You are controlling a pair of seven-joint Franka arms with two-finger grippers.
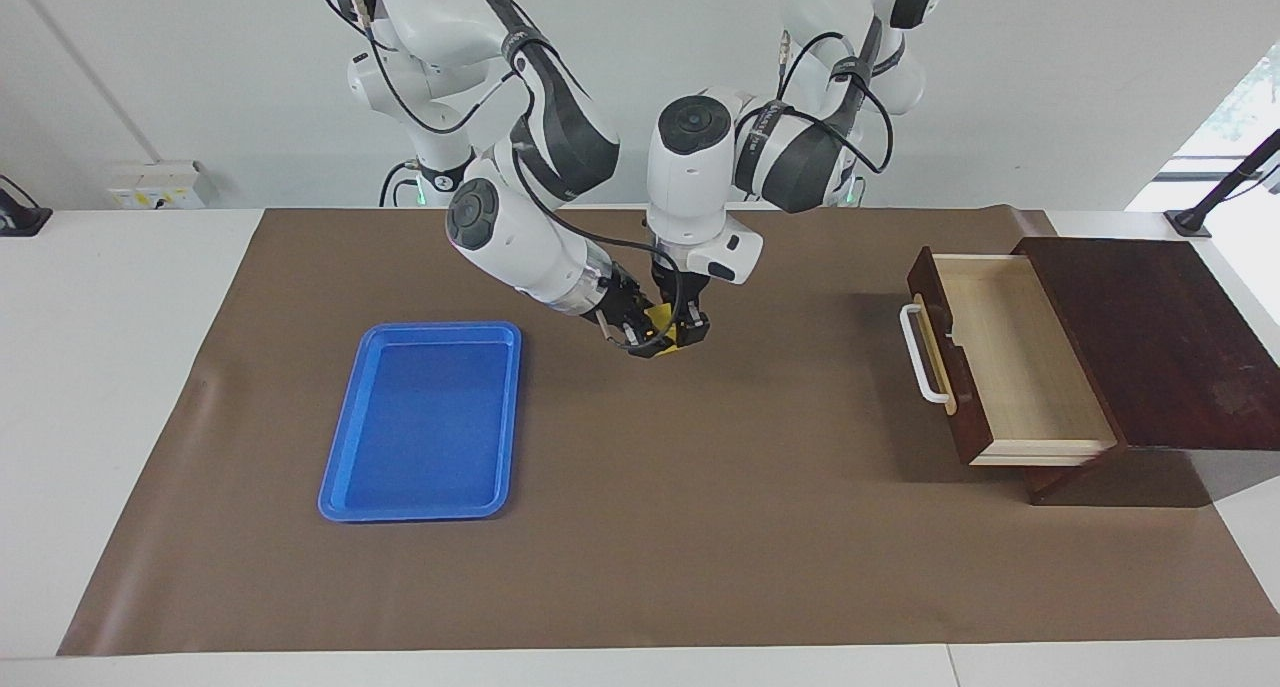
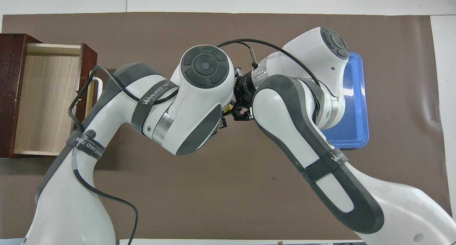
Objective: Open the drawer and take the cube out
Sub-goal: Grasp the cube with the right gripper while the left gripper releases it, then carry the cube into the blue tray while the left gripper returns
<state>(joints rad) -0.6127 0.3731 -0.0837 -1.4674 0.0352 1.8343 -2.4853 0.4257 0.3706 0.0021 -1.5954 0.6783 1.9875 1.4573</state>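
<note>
The drawer (image 1: 1010, 357) stands pulled open from its dark box at the left arm's end of the table. Its light wood inside holds nothing, and the white handle (image 1: 920, 352) faces the middle. The yellow cube (image 1: 662, 319) hangs in the air over the middle of the brown mat. My left gripper (image 1: 688, 335) points straight down and is shut on it. My right gripper (image 1: 645, 345) comes in slantwise from the tray's side and is also shut on the cube. In the overhead view the arms hide nearly all of the cube, and the drawer (image 2: 46, 98) shows open.
A blue tray (image 1: 425, 422) lies on the mat toward the right arm's end, with nothing in it. In the overhead view the right arm covers part of the tray (image 2: 352, 106). The brown mat (image 1: 700, 527) covers most of the table.
</note>
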